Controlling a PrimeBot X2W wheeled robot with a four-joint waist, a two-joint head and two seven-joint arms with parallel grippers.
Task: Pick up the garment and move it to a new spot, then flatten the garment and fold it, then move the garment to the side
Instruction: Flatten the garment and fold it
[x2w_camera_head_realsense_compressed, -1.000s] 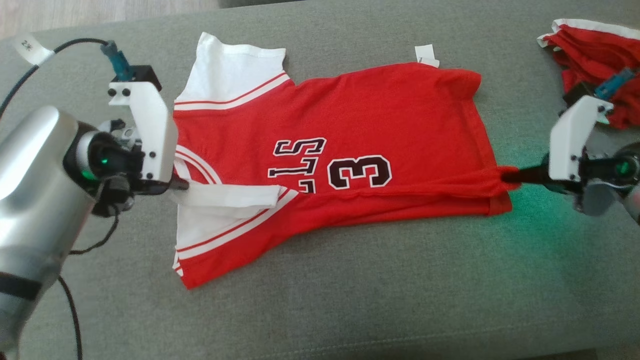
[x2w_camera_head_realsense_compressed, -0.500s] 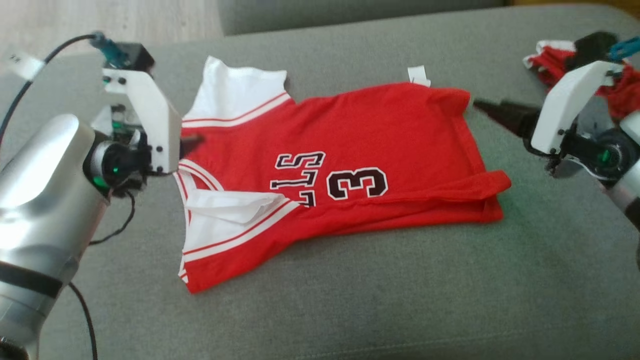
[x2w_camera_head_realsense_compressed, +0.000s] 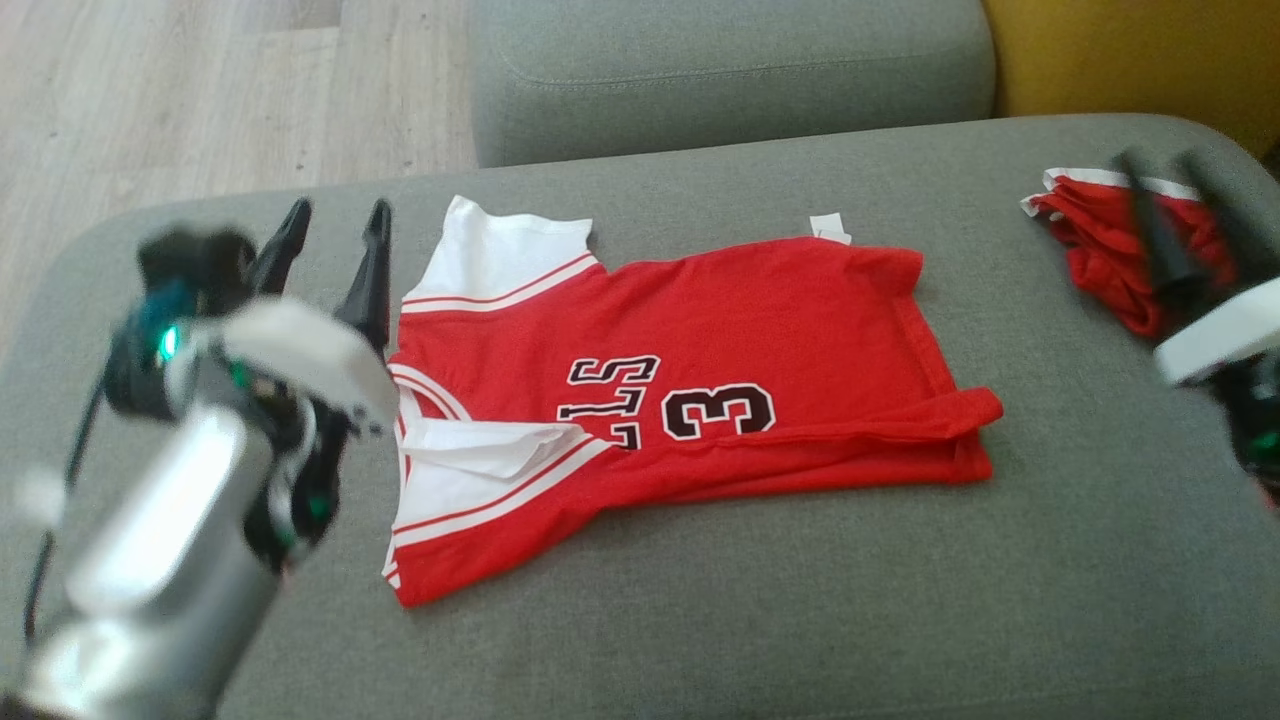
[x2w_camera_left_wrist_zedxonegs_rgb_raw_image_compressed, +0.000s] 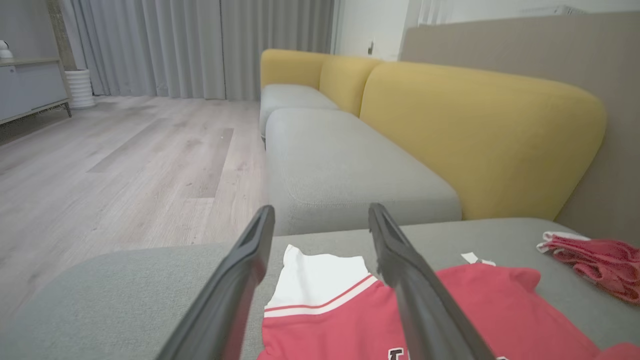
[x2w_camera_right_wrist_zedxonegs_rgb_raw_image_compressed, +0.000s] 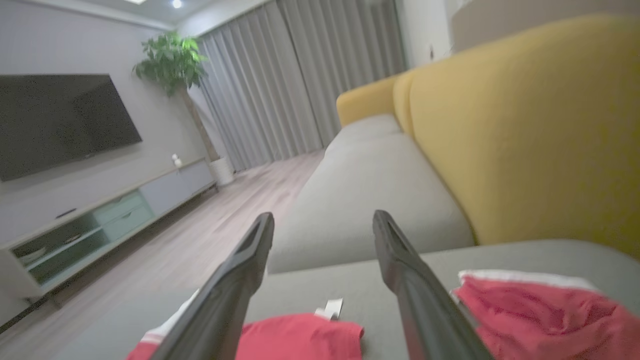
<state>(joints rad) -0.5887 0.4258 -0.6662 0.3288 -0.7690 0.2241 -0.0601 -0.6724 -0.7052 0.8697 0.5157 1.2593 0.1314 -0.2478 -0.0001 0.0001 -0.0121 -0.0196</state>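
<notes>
The garment (x2w_camera_head_realsense_compressed: 720, 330), a red jersey with white sleeves and a dark "3", lies spread sideways on the grey sofa seat (x2w_camera_head_realsense_compressed: 700, 620), its near long edge folded over. My left gripper (x2w_camera_head_realsense_compressed: 338, 210) hovers open just left of the jersey's white sleeve, holding nothing. My right gripper (x2w_camera_head_realsense_compressed: 1160, 165) is open and empty at the far right, off the jersey's hem. In the left wrist view the left gripper (x2w_camera_left_wrist_zedxonegs_rgb_raw_image_compressed: 321, 210) points over the garment (x2w_camera_left_wrist_zedxonegs_rgb_raw_image_compressed: 325, 275). In the right wrist view the right gripper (x2w_camera_right_wrist_zedxonegs_rgb_raw_image_compressed: 324, 217) points forward past the garment.
A second red cloth (x2w_camera_head_realsense_compressed: 1100, 250) lies crumpled at the seat's right end, under my right fingers (x2w_camera_head_realsense_compressed: 1150, 220). Another grey cushion (x2w_camera_head_realsense_compressed: 730, 70) and the yellow sofa back (x2w_camera_head_realsense_compressed: 1130, 60) lie beyond. Wooden floor (x2w_camera_head_realsense_compressed: 200, 90) is off the seat's left.
Both grippers have let go of the garment's ends, opened, and lifted away with fingers now pointing forward. The jersey has settled on the seat. The head camera has tilted up.
</notes>
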